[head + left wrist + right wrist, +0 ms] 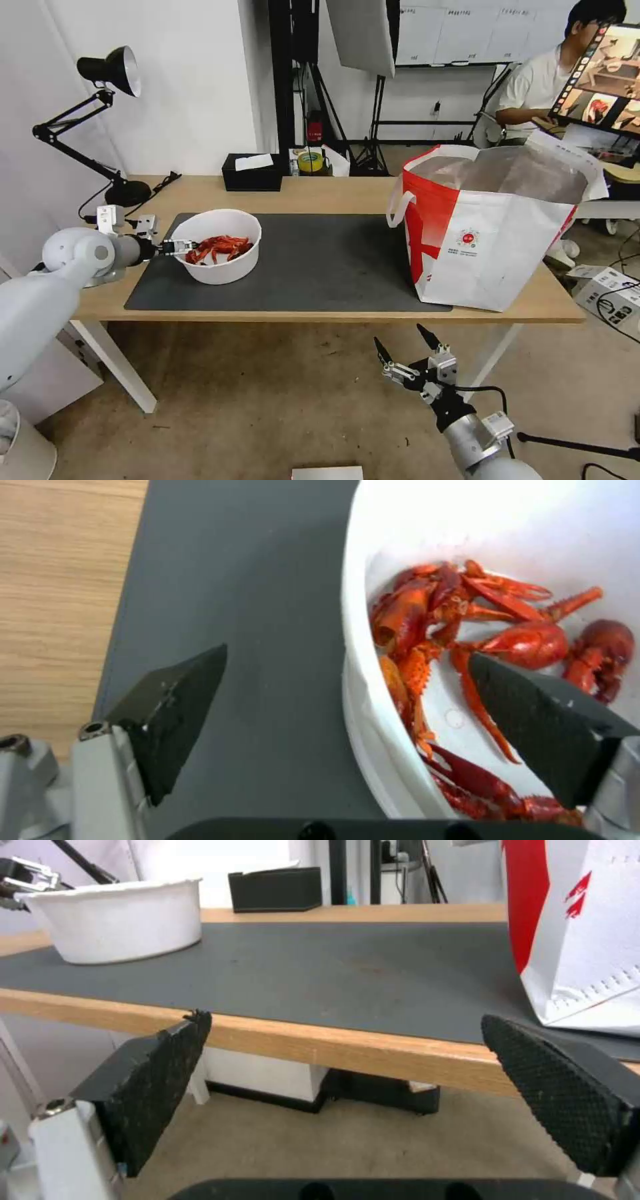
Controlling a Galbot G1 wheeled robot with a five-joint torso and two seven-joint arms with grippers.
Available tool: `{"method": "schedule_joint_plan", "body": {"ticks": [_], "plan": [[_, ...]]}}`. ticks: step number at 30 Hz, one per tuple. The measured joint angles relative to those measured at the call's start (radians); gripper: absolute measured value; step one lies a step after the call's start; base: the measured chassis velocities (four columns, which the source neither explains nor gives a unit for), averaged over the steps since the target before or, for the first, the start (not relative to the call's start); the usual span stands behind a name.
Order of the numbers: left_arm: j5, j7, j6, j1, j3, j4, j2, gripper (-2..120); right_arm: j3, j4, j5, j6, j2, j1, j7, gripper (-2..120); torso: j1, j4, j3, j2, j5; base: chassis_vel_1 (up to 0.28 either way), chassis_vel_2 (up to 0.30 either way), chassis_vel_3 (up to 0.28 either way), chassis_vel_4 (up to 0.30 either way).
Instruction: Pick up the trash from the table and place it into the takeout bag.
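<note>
Straddling the bowl's [220, 245] near wall, the left gripper [175, 247] has its jaws spread: in the left wrist view one finger stands outside over the mat [267, 630] and the other inside, above the shells [467, 630], with the rim [353, 690] between them and neither pad touching it yet. The step in hand, as judged, is the grasp of the bowl, the one piece of trash seen on the bench [333, 193]. The bowl sits upright at the left end of the mat, well apart from the bag [493, 227], which stands open-mouthed at the mat's right end.

The next move calls for closing the jaws squarely on the rim, then a level lift. A one-sided rim hold on a loaded bowl may tilt and spill shells; the carry to the bag also spans the full mat.

The right gripper [407, 353] hangs idle below the bench's front edge, right of the bowl, jaws wide apart.

Markings: the bag bears a small round red logo [468, 238] with lines of small print beneath, not legible. A black box [252, 172] behind the bowl shows no readable label.
</note>
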Motion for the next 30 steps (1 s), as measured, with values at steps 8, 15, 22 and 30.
{"method": "schedule_joint_plan", "body": {"ticks": [8, 15, 22, 30], "plan": [[-0.048, -0.045, 0.000, 0.001, -0.008, 0.004, -0.012, 64, 0.000, 0.000, 0.000, 0.000, 0.000, 0.000, 0.000, 100, 0.000, 0.0000, 0.000, 0.000, -0.0001, 0.000, 0.000, 0.000, 0.000], [-0.051, -0.058, -0.002, 0.008, -0.016, -0.002, -0.021, 40, 0.000, 0.000, 0.000, 0.000, 0.000, 0.000, 0.000, 100, 0.000, 0.0000, 0.000, 0.000, -0.0001, 0.000, 0.000, 0.000, 0.000], [-0.063, -0.064, 0.002, 0.019, -0.029, -0.020, -0.014, 19, 0.000, 0.000, 0.000, 0.000, 0.000, 0.000, 0.000, 100, 0.000, -0.0001, 0.000, 0.000, -0.0005, 0.000, 0.000, 0.000, 0.000], [-0.081, -0.066, 0.002, 0.046, -0.058, -0.052, -0.005, 0, 0.000, 0.000, 0.000, 0.000, 0.000, 0.000, 0.000, 100, 0.000, -0.0001, 0.000, 0.000, -0.0003, 0.000, 0.000, 0.000, 0.000]]}}
